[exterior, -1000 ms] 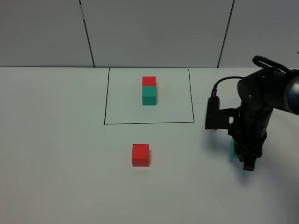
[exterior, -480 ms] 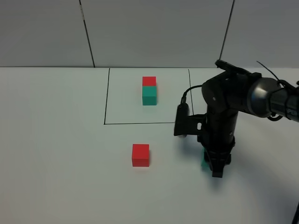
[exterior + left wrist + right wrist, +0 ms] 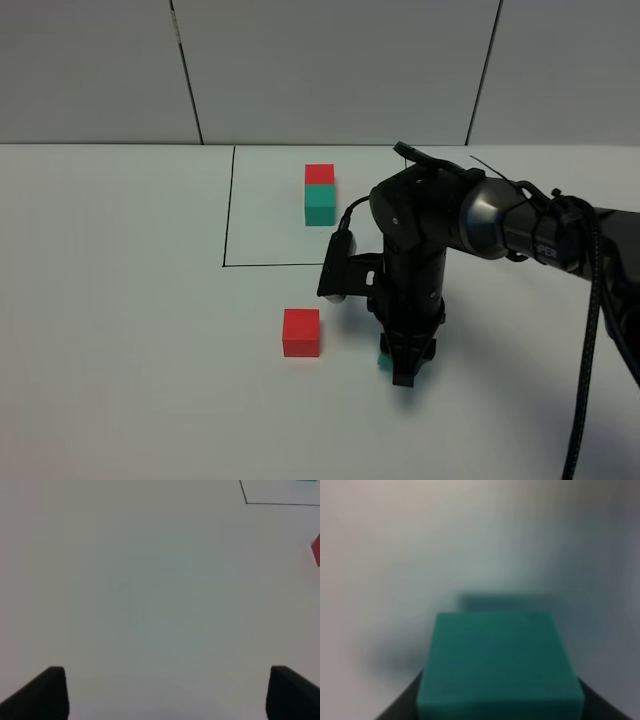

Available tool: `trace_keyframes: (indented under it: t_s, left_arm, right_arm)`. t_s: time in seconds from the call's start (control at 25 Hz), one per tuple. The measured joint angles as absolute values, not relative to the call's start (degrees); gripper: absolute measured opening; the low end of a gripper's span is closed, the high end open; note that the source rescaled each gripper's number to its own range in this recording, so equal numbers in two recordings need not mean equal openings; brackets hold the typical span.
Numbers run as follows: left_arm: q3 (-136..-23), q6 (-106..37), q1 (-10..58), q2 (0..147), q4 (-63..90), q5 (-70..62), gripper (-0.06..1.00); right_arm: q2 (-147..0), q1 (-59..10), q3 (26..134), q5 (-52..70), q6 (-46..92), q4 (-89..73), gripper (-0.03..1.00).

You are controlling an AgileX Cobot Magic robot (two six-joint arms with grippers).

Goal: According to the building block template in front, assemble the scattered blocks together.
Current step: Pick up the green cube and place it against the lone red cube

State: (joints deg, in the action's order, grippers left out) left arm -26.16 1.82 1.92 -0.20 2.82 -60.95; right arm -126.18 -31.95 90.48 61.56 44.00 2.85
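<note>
A plain white bench (image 3: 120,350) with a smooth matte top fills most of the high view, running from the near edge back to a pale grey wall (image 3: 330,60). The wall is made of flat panels, parted by two thin dark seams (image 3: 186,70), one toward the left and one toward the right, both leaning slightly.

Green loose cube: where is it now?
The green cube is gripped by the right tool, just right of the red cube in the high view, in front of the drawn frame.
</note>
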Motion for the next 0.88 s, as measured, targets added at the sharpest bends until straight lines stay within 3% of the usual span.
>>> trace_keyframes:
  t_s: [0.88]
  left_arm:
    - [-26.16, 1.82, 1.92, -0.20, 2.82, -60.95, 0.79]
  right_arm:
    - [-132.28, -34.61, 98.70, 63.68, 41.14, 3.36, 0.00]
